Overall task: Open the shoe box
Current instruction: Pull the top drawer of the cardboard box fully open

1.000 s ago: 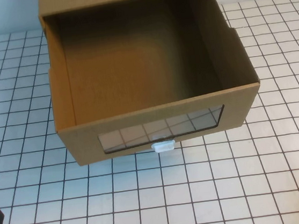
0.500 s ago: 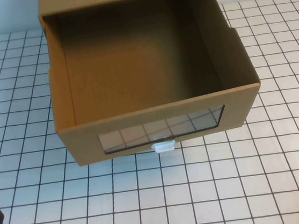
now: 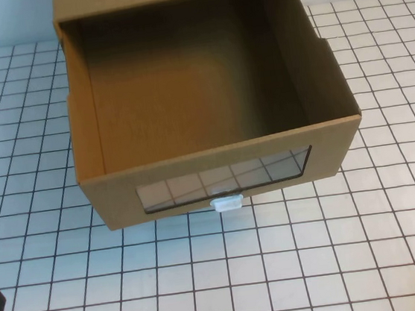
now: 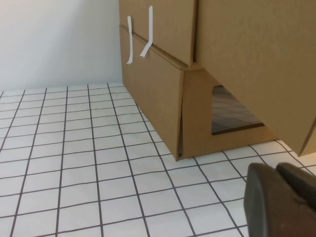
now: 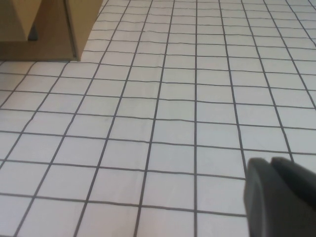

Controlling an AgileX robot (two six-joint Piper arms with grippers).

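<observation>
As the shoe box [image 3: 187, 105] stood open, the left gripper [image 4: 275, 172] near it and the right gripper [image 5: 270, 167] farther off over the table [image 5: 173, 123] were both closed and empty, so a careless swing could knock it

Two stacked shoe boxes [image 3: 216, 162], two clear windows [image 3: 225, 180], one white pull tab [image 3: 226, 202], two white tape strips [image 4: 130, 39], one gridded table [image 3: 354, 259]. Two grippers, both low over it: my left gripper [image 4: 279, 197], my right gripper [image 5: 274, 192].
</observation>
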